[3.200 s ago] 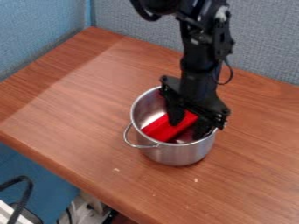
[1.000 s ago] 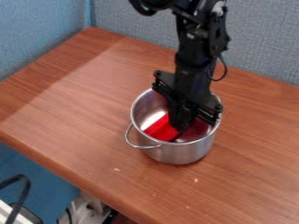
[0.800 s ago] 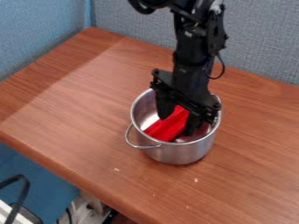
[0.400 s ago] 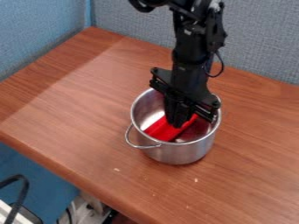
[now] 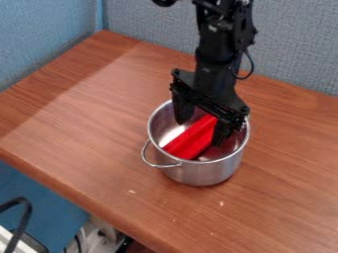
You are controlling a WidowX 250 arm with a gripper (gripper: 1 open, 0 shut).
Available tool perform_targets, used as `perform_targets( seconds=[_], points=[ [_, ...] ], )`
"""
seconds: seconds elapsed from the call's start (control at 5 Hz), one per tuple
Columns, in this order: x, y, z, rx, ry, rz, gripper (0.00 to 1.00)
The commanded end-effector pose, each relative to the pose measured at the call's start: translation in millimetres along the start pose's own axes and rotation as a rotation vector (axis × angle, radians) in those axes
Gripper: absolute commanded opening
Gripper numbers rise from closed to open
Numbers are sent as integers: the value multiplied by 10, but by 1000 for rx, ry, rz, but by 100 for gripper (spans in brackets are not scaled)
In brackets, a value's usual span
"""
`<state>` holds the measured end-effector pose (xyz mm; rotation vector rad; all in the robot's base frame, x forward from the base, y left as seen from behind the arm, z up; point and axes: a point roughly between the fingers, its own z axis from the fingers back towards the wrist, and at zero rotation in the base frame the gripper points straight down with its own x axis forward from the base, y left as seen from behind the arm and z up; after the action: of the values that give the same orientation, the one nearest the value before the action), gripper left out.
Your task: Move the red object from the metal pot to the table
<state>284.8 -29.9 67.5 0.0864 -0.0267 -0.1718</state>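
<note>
Background: blue-grey walls [image 5: 222, 32] behind the wood-grain table [image 5: 79, 119]
Metal pot [image 5: 199, 172]: on the table, near its middle, wire handle toward the left
Red block [image 5: 195, 139]: inside the pot, slanted
Black gripper [image 5: 209, 109]: over the pot, fingers spread, released

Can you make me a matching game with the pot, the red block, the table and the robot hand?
Things:
1. pot
2. block
3. table
4. hand

Clues:
A. bright red
B. reddish-brown, under the pot
C. black, over the pot's opening
D. shiny silver, with a wire loop on its side

Right pairs: 1-D, 2-A, 3-B, 4-C
</note>
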Motion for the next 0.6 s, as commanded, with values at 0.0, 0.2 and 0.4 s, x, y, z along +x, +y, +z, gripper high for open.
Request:
perform_targets(
  seconds=[0.0, 0.2, 0.4],
  points=[
    [66, 41, 59, 9, -34, 7, 0],
    [67, 37, 43, 8, -33, 3, 0],
    [68, 32, 66, 9, -34, -8, 0]
  ],
)
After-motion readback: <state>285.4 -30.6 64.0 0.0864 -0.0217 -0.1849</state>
